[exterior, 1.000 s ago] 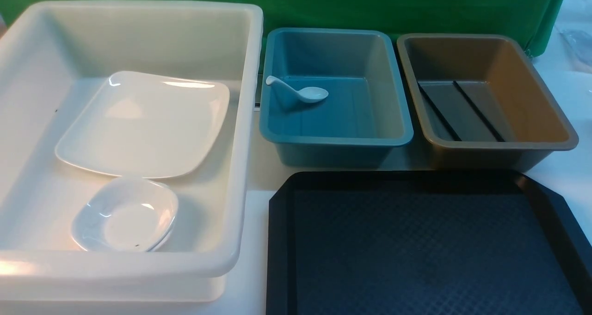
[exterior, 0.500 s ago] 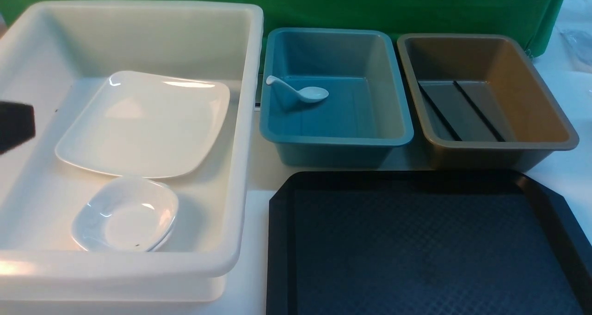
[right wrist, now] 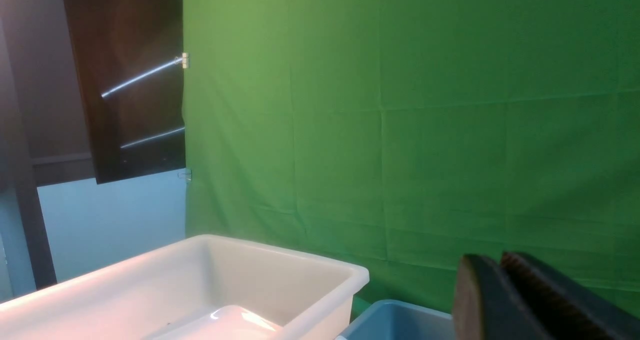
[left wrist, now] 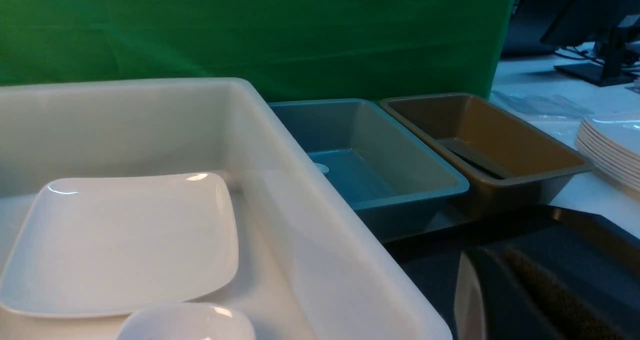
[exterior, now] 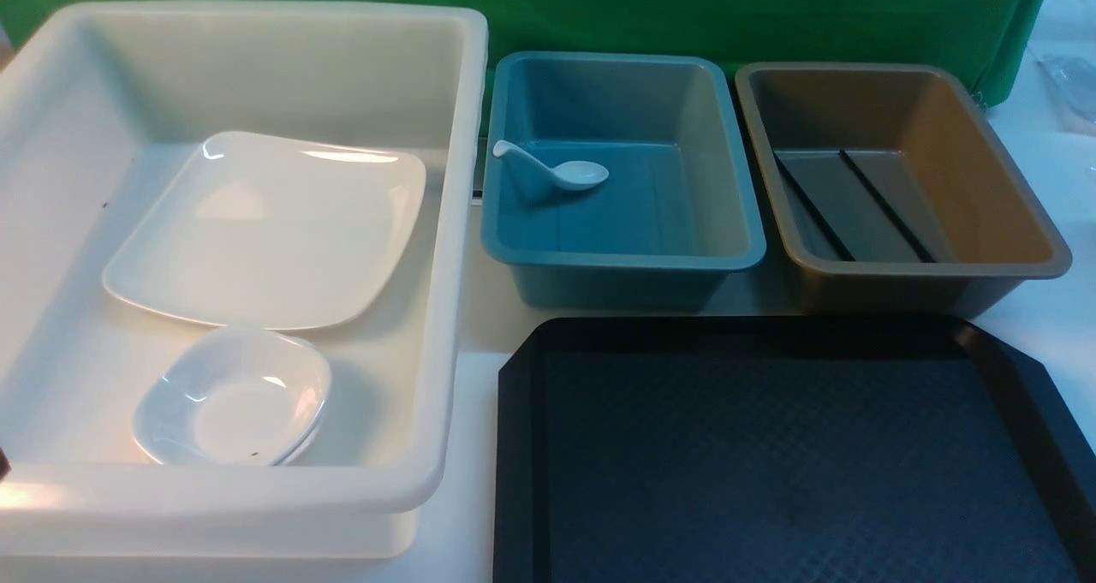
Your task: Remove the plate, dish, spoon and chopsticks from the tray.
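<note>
The black tray [exterior: 771, 463] lies bare at the front right. The large white plate [exterior: 265, 232] rests flat in the white tub [exterior: 454, 223], with the small white dish [exterior: 231, 399] in front of it. Inside the blue tub [exterior: 625, 262] sits the white spoon [exterior: 556, 170]. The black chopsticks [exterior: 886, 206] lie in the brown tub [exterior: 925, 268]. My left gripper [left wrist: 492, 252] hangs shut and empty near the white tub's front corner, on the side away from the tray. My right gripper [right wrist: 500, 257] is raised, fingers together, holding nothing.
A green cloth [exterior: 685, 9] backs the three tubs. A stack of white plates [left wrist: 610, 150] stands on the white table to the right of the brown tub. The white tub's tall wall runs beside the tray's left edge.
Half a second ago a dark part of my left arm showed at the front view's left edge over the white tub; it has dropped back to a sliver at the lower left edge. The crockery has not moved.
</note>
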Motion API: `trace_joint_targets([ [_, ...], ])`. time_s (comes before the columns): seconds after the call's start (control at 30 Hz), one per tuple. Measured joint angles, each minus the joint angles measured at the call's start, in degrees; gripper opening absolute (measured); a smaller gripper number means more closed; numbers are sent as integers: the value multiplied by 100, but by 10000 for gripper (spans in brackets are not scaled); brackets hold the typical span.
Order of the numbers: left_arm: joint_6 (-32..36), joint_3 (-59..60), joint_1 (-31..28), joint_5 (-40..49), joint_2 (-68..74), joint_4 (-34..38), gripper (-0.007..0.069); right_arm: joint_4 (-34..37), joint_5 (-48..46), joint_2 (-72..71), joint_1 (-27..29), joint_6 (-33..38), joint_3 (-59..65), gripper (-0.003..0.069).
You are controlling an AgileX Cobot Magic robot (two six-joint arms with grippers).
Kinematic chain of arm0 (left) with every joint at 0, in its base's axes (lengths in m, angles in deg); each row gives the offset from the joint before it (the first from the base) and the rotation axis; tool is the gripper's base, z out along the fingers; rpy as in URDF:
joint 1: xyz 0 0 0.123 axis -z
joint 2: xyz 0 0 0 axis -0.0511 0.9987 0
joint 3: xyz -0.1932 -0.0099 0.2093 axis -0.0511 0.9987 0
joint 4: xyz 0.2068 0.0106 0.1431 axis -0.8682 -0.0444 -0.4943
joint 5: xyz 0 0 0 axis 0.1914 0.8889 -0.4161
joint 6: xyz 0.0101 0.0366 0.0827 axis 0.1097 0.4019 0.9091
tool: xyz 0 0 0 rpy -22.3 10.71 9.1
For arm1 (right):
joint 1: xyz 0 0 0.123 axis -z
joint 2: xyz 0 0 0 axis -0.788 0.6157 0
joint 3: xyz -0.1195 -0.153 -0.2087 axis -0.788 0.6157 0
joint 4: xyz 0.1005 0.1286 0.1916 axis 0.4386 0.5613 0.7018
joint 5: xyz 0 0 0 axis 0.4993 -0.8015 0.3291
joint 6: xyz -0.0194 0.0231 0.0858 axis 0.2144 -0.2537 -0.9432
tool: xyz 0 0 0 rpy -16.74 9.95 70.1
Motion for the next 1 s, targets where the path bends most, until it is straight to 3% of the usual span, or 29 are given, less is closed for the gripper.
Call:
trace_joint_targets([
  [0.17,250,0,0,-47,-26,-299,16,0,0,0,0,0,0,92],
  [0.47,223,211,0,-1265,-30,-1307,16,0,0,0,0,0,0,111],
  [0.73,-1060,1883,-31,-2914,-94,-2793,16,0,0,0,0,0,0,143],
  [1.0,-1273,3511,-167,-3657,-681,-3042,16,0,0,0,0,0,0,162],
])
